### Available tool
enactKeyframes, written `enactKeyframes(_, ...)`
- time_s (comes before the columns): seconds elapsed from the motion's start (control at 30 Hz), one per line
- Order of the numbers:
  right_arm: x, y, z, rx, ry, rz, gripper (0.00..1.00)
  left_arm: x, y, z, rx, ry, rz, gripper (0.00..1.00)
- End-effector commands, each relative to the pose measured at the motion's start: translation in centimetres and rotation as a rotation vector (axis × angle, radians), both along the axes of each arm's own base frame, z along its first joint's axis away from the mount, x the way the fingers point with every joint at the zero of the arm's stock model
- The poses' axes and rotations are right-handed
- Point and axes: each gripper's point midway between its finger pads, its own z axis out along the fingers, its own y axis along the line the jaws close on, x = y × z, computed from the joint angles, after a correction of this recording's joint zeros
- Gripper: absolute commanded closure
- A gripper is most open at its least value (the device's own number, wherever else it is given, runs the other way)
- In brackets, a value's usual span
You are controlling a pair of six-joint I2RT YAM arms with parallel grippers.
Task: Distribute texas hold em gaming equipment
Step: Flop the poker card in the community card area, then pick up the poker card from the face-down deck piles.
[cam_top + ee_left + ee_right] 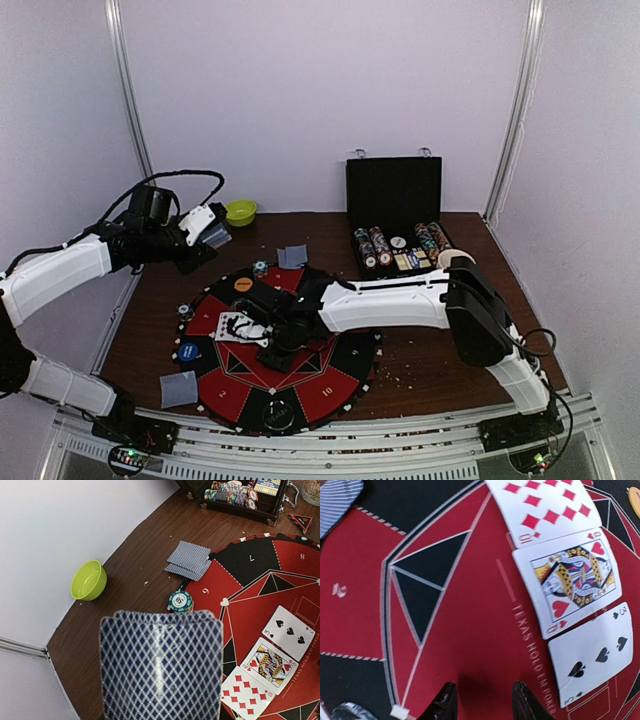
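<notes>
Pale walls close in a dark wooden counter point(420, 365) carrying a round red-and-black mat point(330, 385), with an open chip case point(395, 215) at the back right. From above, the left gripper point(203, 236) hangs raised over the counter's left side. The right gripper point(275, 335) reaches across the mat beside a row of face-up cards point(233, 325). One face-down pair point(292, 256) lies at the far rim, another pair point(180, 388) at the near left. The left wrist view is filled by a held deck point(161, 665), blue backs showing. Those jaws are hidden behind it but look clamped on it. Beyond sit a chip stack point(180, 601) and a green bowl point(89, 580). In the right wrist view its fingers point(445, 702) stand apart and empty, low over the red felt, beside the ten of diamonds point(545, 505), queen of hearts point(570, 577) and three of spades point(597, 655). Dealing seems midway. The next move likely calls for another card off the deck, laid at an unserved seat or next to the three.
</notes>
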Motion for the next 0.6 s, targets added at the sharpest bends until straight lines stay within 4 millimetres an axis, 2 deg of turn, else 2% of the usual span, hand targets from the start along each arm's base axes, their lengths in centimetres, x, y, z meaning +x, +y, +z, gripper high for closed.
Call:
enactKeyframes(0.0, 0.1, 1.3, 9.5, 0.339, 0.080, -0.010, 0.61, 0.8, -0.3, 2.9, -0.049, -0.084, -0.003, 0.62)
enactKeyframes(0.17, 5.4, -3.2, 11.8, 0.545, 0.175, -0.284, 0.60, 0.6, -0.7, 2.6, -0.058, -0.072, -0.029, 0.62)
enactKeyframes(0.3, 8.3, -6.5, 16.4, 0.777, 0.180, -0.398, 0.57, -0.4, -1.9, 2.4, -0.082, -0.053, -0.111, 0.62)
enactKeyframes(0.4, 9.2, -7.0, 19.4, 0.848, 0.211, -0.386, 0.53, -1.9, -3.7, 2.2, -0.123, -0.023, -0.225, 0.63)
enactKeyframes(0.5, 9.0, -6.4, 21.5, 0.881, 0.265, -0.327, 0.44, -5.4, -7.3, 0.9, -0.099, 0.019, -0.413, 0.63)
enactKeyframes(0.57, 8.7, -6.0, 22.6, 0.900, 0.279, -0.287, 0.42, -7.2, -8.6, -0.4, -0.055, 0.034, -0.494, 0.63)
